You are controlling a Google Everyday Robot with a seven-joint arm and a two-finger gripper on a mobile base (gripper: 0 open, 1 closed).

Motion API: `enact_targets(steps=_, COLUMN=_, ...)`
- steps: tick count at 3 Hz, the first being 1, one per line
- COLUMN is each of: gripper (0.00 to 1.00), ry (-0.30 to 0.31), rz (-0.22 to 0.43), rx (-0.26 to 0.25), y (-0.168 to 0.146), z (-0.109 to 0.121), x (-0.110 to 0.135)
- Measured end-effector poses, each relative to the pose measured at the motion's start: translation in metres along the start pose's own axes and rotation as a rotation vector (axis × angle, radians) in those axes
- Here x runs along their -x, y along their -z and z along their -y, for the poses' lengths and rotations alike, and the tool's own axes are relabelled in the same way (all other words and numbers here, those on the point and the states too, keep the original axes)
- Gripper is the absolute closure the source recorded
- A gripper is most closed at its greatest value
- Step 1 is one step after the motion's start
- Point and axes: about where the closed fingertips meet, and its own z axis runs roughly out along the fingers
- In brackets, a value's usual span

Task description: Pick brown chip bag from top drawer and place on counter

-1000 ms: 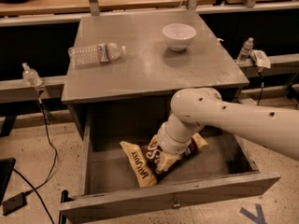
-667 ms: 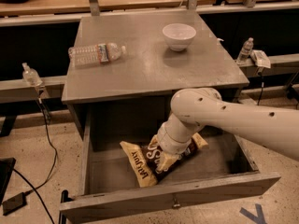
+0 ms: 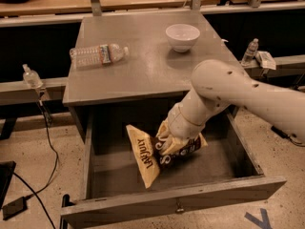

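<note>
Your grey desk (image 3: 143, 75) is the biggest thing here, and its flat top is where the bag has to end up. Below it the top drawer (image 3: 143, 206) is pulled all the way out. The white arm (image 3: 228, 87) comes in from the right and bends down into the drawer.

The brown chip bag (image 3: 145, 161) is not out yet. It is in the middle of the drawer, and its tan end points toward the left. A clear water bottle (image 3: 97, 55) lies on its side on the left of the desk top. A white bowl (image 3: 182, 36) stands near the back right.

The tool (image 3: 167, 144) is down on the dark part of the bag. You can tell it is clenched on the bag, not just touching it.

Two things have moved in the last second. The arm and the bag are higher up. I think the grabbing step is done, so the lift has started.
</note>
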Motion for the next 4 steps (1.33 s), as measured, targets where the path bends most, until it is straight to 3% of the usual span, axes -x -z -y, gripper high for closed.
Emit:
enact_targets(steps=1, gripper=1.00, ry=0.003, rz=0.034, rx=-0.027, y=0.044, z=0.010, x=0.016)
enact_targets(steps=2, gripper=1.00, ry=0.005, rz=0.014, rx=-0.042, y=0.082, z=0.023, x=0.027)
enact_targets(steps=3, gripper=1.00, ry=0.002, rz=-0.066, rx=-0.070, y=0.125, z=0.052, x=0.031)
enact_targets(steps=4, gripper=1.00, ry=-0.003, rz=-0.240, rx=-0.101, y=0.182, z=0.112, x=0.030)
